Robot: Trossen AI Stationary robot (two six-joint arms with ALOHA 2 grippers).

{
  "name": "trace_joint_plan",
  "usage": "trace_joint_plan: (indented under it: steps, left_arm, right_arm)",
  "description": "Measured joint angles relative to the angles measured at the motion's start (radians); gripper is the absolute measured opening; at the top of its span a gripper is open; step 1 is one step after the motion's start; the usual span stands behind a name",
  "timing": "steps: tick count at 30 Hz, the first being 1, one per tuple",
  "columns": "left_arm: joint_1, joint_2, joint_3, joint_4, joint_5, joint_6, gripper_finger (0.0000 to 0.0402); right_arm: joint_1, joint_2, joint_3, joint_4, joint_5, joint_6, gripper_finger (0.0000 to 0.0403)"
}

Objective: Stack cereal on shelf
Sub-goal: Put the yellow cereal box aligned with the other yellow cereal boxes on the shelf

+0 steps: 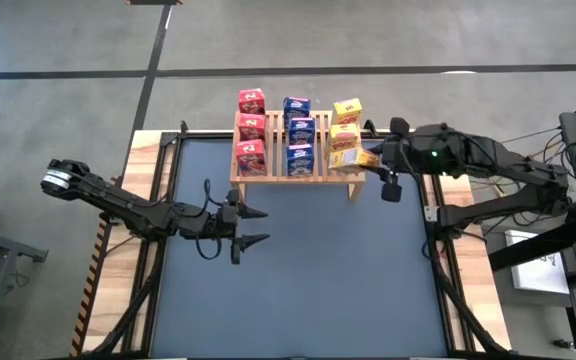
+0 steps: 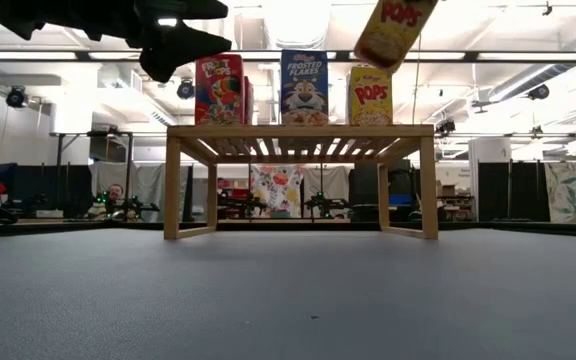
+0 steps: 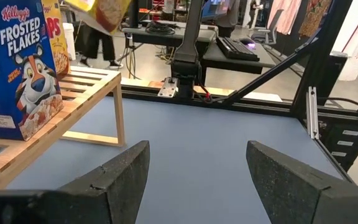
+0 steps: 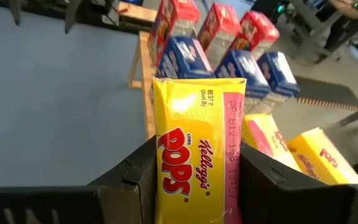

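Note:
The wooden shelf stands at the table's far middle. On its slats stand three red cereal boxes, three blue ones and two yellow ones. My right gripper is shut on a third yellow Pops box over the shelf's near right corner. In the low view this box hangs tilted above the shelf top. My left gripper is open and empty above the table, left of and nearer than the shelf. Its wrist view shows the nearest blue box. My right gripper pinches the yellow box between its two fingers, one on each of two opposite faces. The fingers come from the table's right side. The box is lifted clear of the shelf and tilted, a face with the Pops logo toward the wrist camera.
Bare blue table top lies between the shelf and the near edge. Dark frame rails run along the table's left and right sides. A person sits in the room far behind the table.

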Motion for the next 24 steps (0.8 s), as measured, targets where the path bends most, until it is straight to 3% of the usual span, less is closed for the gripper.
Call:
trace_joint_plan:
  steps: [9,16,24]
  left_arm:
    - [0.0,0.0,0.0,-0.009,0.0,0.0,0.0252]
    - [0.0,0.0,0.0,-0.018,0.0,-0.002,0.0252]
    - [0.001,0.0,0.0,-0.024,0.0,-0.011,0.0252]
  right_arm:
    - [-0.14,0.071,-0.001,-0.028,-0.165,-0.069,0.0148]
    - [-0.221,0.142,0.008,-0.072,-0.171,-0.126,0.0148]
    - [-0.268,0.198,0.011,-0.088,-0.25,-0.151,0.0148]
